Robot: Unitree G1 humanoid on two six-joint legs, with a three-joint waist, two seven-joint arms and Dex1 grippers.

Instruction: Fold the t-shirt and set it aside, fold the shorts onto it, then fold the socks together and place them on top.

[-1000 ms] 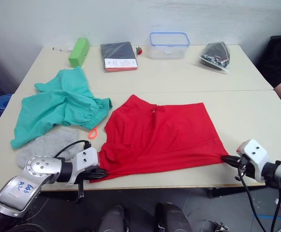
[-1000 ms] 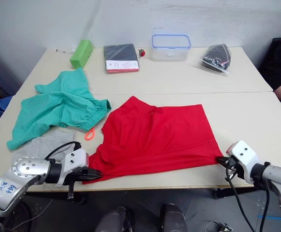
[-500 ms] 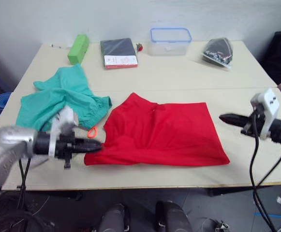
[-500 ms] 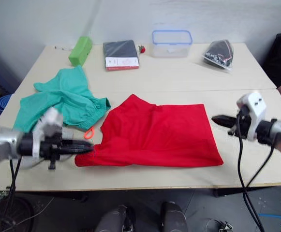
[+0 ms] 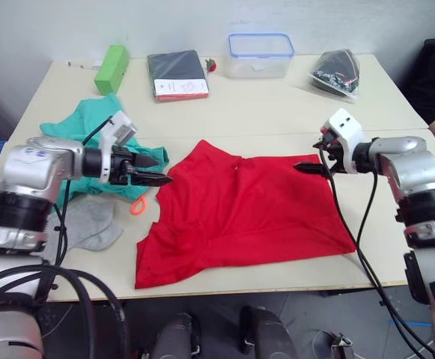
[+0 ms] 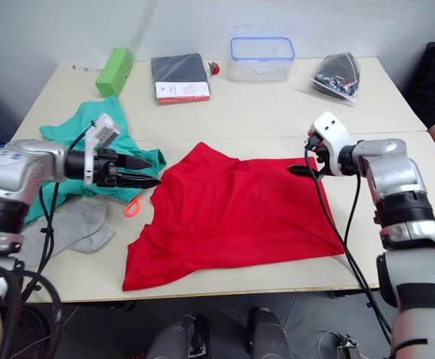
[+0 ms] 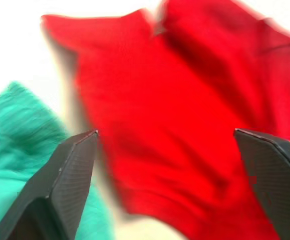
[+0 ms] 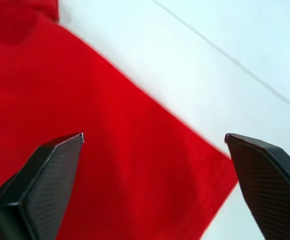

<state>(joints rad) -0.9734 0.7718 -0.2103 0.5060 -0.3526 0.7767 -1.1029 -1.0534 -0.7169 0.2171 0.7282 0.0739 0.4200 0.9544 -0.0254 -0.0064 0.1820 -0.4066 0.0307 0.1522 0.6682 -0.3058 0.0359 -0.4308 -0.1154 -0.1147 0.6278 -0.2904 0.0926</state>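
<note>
So both hands are spread and empty, left hand (image 5: 157, 178) and right hand (image 5: 305, 167) flanking the t-shirt's (image 5: 247, 217) 9 and 3 o'clock edges, probably for a fold

Two silver-grey metal robot arms with rounded joint housings; black cables loop along each; the left gripper (image 5: 155, 170) and right gripper (image 5: 308, 167) each end in two tapered black fingers (image 7: 67, 172) with a fine woven texture, behind a white boxy wrist block; at 9 o'clock, small blue handwriting marks the left arm.
</note>
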